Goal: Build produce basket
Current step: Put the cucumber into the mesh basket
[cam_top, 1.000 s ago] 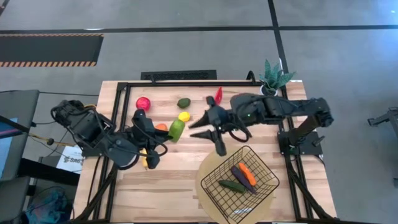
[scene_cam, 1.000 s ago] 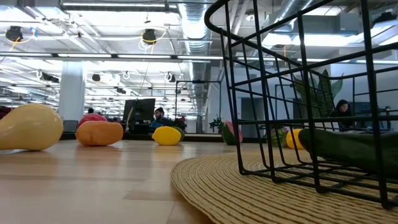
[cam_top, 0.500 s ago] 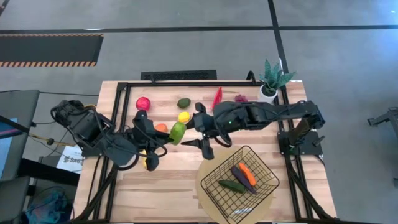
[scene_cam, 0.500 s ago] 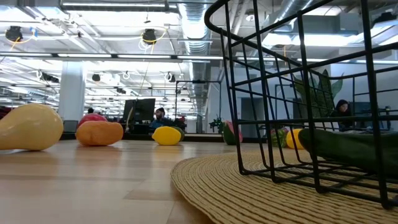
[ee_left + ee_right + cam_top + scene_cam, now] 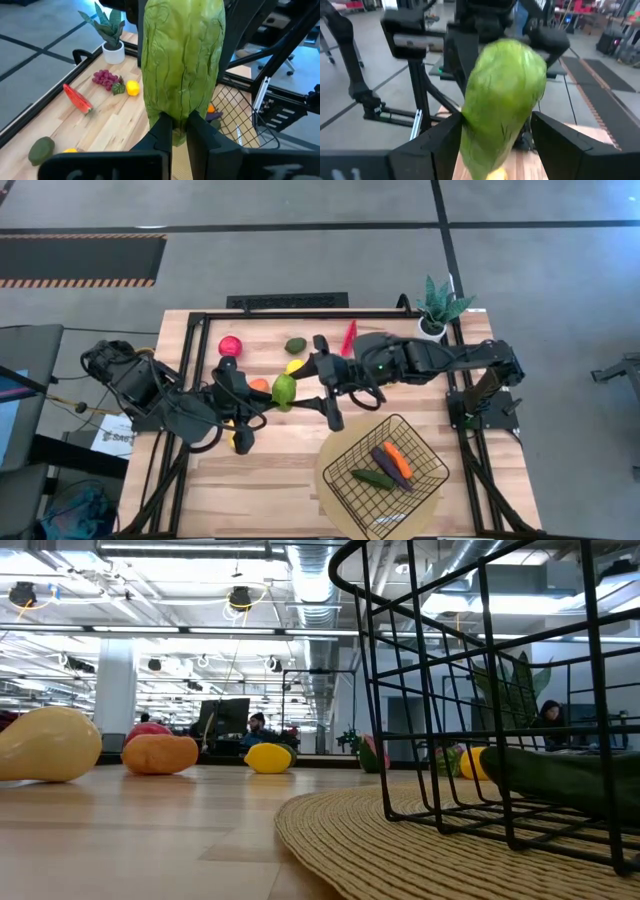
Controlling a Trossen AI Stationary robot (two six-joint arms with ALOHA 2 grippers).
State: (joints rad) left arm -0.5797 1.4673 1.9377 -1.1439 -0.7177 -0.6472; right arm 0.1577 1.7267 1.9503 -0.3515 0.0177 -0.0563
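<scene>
The basket point(image 5: 388, 473) sits at the near edge of the desk point(image 5: 280, 480) on a round woven mat point(image 5: 400, 840), and everything else is placed from it. Inside it lie three pieces of produce: a dark green cucumber point(image 5: 372, 478), a purple aubergine point(image 5: 389, 467) and an orange carrot point(image 5: 398, 460). In the low view the mesh wall fills the picture's right side, with the cucumber resting on the wire floor.

Beyond the basket and toward the left arm's side, a green leafy vegetable point(image 5: 284, 391) hangs above the desk. The left claw point(image 5: 262, 400) is clamped on its end; in the left wrist view its two dark fingers point(image 5: 162, 131) pinch the stalk. The right claw point(image 5: 318, 380) reaches in from the opposite side with its fingers spread wide on either side of the same vegetable, both fingers point(image 5: 432, 145) showing beside it in the right wrist view without a visible squeeze.

Just beside that vegetable lie an orange fruit point(image 5: 259, 385) and a lemon point(image 5: 294, 366); a yellow pear point(image 5: 237, 438) lies under the left arm. Farther from the basket are an avocado point(image 5: 295, 345) and a red apple point(image 5: 230, 346). Toward the far edge lie a watermelon slice point(image 5: 349, 335) and purple grapes point(image 5: 103, 77), with a potted plant point(image 5: 438, 306) at the far corner.
</scene>
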